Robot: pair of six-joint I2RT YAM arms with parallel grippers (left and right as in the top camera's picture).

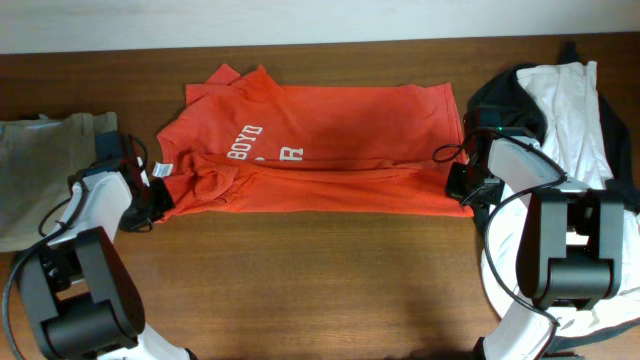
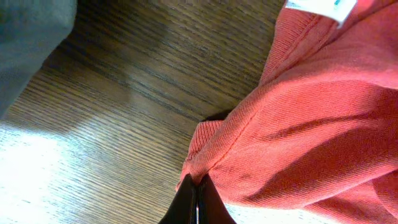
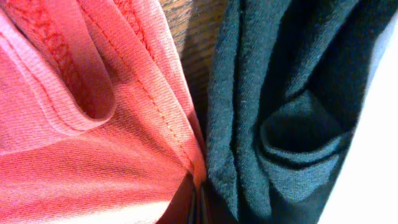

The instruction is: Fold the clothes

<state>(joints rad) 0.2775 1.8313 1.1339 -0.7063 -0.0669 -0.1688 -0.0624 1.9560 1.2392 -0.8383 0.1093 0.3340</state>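
Observation:
A red-orange T-shirt (image 1: pixel 340 140) with white lettering lies doubled over across the middle of the table. My left gripper (image 1: pixel 163 195) is at its left end, by the collar tag. In the left wrist view the jaws of the left gripper (image 2: pixel 196 183) are shut, pinching a fold of the red T-shirt (image 2: pixel 311 124). My right gripper (image 1: pixel 462 187) sits at the shirt's right end. Seen from the right wrist, the right gripper (image 3: pixel 199 190) is shut on the hem of the red T-shirt (image 3: pixel 74 155), right beside a black shirt (image 3: pixel 280 93).
The black shirt (image 1: pixel 505 100) and a white shirt (image 1: pixel 575 110) are heaped at the back right, just behind my right arm. A khaki garment (image 1: pixel 40 170) lies at the left edge. Bare wooden table (image 1: pixel 320 280) runs along the front.

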